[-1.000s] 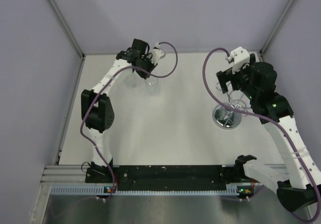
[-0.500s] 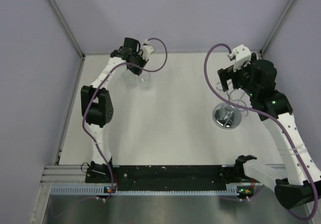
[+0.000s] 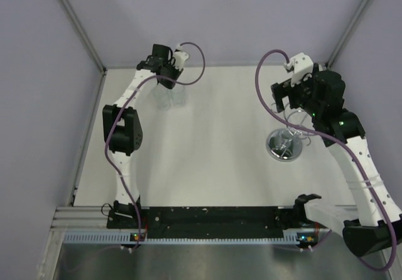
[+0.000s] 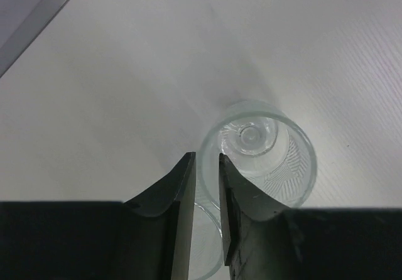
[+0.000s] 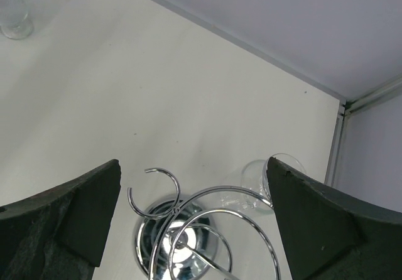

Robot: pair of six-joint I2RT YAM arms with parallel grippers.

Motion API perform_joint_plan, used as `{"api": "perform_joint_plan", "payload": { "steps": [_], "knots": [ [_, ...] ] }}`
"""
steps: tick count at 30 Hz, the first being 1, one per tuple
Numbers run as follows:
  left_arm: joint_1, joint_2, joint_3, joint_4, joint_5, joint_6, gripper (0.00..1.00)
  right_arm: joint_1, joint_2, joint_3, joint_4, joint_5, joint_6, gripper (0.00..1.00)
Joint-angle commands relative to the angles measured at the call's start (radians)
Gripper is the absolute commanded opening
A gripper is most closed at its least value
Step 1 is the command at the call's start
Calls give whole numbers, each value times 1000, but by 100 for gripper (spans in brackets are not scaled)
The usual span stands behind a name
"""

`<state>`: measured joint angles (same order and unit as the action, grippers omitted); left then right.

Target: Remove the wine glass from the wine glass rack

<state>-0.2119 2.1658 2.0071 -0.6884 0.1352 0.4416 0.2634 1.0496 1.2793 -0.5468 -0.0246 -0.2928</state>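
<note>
Gaping wide, right pincer [image 5: 193, 167] hangs over the shiny chrome wire rack [image 5: 188, 230], clear wine glass [image 5: 264, 181] beside one finger [image 5: 314, 230]; left pincer [image 4: 206, 157] at another clear glass [image 4: 260, 148], grip unclear.

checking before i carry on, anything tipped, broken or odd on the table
Nothing stands out. The rack stands upright on its base, a glass by its arms looks whole, and two glasses stand upright at the far left. No spill or shards show.
</note>
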Motion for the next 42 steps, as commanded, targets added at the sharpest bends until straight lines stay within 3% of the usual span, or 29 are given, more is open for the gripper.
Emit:
{"api": "perform_joint_plan", "payload": {
  "steps": [1, 5, 10, 20, 23, 27, 31, 35, 42],
  "knots": [
    [2, 2, 47, 73, -40, -12, 37, -10, 7, 49, 15, -18, 21, 96],
    [2, -14, 45, 75, -60, -17, 55, -10, 12, 55, 10, -17, 26, 96],
    [2, -110, 55, 101, -23, -72, 64, -9, 12, 103, -34, 12, 18, 96],
    [-128, -451, -192, 280, 481, -112, 71, -177, 41, 296, -289, 72, 61, 95],
    [-234, -506, -292, 357, 520, -115, 72, -246, 44, 318, -358, 57, 81, 92],
    [-386, -491, -349, 395, 495, -87, 74, -345, 40, 336, -442, -40, 101, 91],
    [-490, -422, -344, 457, 472, -103, 75, -362, 14, 325, -507, -126, 96, 90],
    [-543, -342, -317, 532, 483, -168, 75, -362, -26, 267, -518, -196, 121, 89],
    [-566, -310, -311, 587, 486, -274, 75, -362, -23, 178, -453, -164, 115, 85]
  ]
}}
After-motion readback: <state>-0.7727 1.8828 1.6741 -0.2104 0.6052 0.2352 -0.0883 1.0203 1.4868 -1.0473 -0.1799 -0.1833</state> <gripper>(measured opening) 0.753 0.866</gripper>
